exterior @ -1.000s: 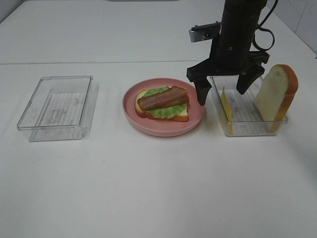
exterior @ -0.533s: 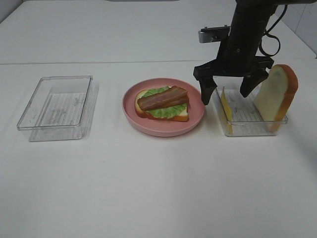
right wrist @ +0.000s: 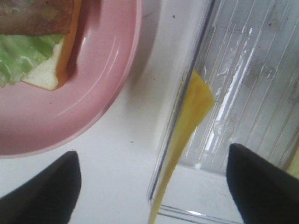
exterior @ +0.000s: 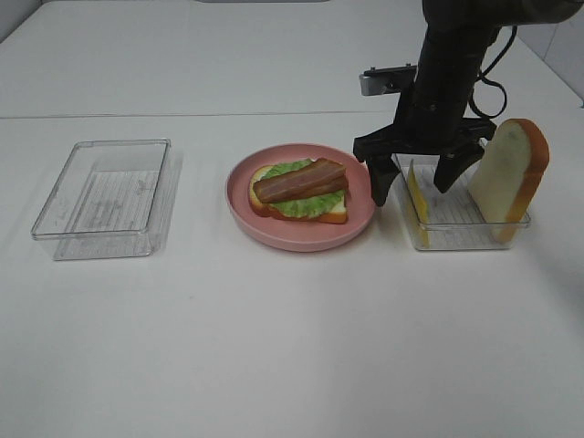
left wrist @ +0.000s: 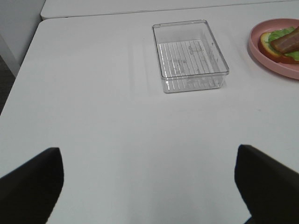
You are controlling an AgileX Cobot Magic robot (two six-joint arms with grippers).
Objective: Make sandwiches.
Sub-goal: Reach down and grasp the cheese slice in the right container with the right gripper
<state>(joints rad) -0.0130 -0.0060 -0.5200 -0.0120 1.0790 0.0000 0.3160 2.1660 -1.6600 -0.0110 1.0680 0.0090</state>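
Observation:
The open sandwich (exterior: 299, 190), a bread slice with green lettuce and brown bacon strips on top, lies on the pink plate (exterior: 301, 239). My right gripper (exterior: 413, 182) is open and straddles the left wall of the right clear tray (exterior: 461, 228), with a yellow cheese slice (exterior: 416, 199) leaning on that wall between the fingers. In the right wrist view the cheese (right wrist: 187, 126) stands on edge between the open fingertips (right wrist: 44, 191), with the plate (right wrist: 93, 84) beside it. A second bread slice (exterior: 509, 173) stands upright at the tray's right end. My left gripper (left wrist: 149, 186) is open and empty over bare table.
An empty clear tray (exterior: 105, 196) sits on the left of the white table; it also shows in the left wrist view (left wrist: 190, 53). The plate's edge with the sandwich (left wrist: 280, 44) shows at that view's side.
My right gripper has shifted slightly right and come down lower around the tray's left wall and the cheese. The sandwich, bread and trays have not moved.

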